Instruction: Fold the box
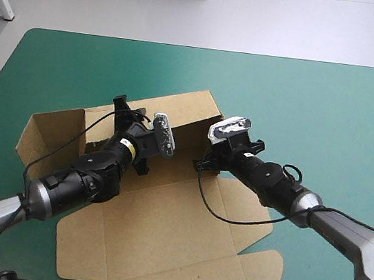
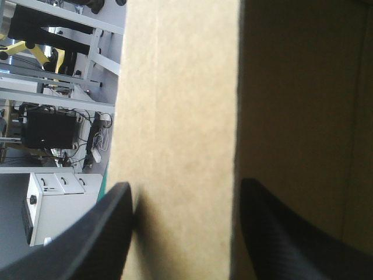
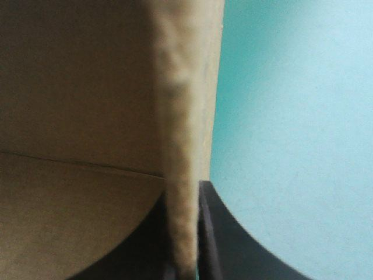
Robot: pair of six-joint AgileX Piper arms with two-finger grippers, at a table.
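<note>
Black fingers of the right gripper (image 3: 185, 197) pinch a raised wall of the brown box (image 1: 175, 225). The left gripper (image 2: 185, 186) is wide open at another wall. Arms hide parts of the box's sides on the teal-green cover (image 1: 330, 111).

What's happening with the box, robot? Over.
Left gripper open, straddling a raised wall of the box. Right gripper shut on the box. Near flaps flat. Nothing blocking.
</note>
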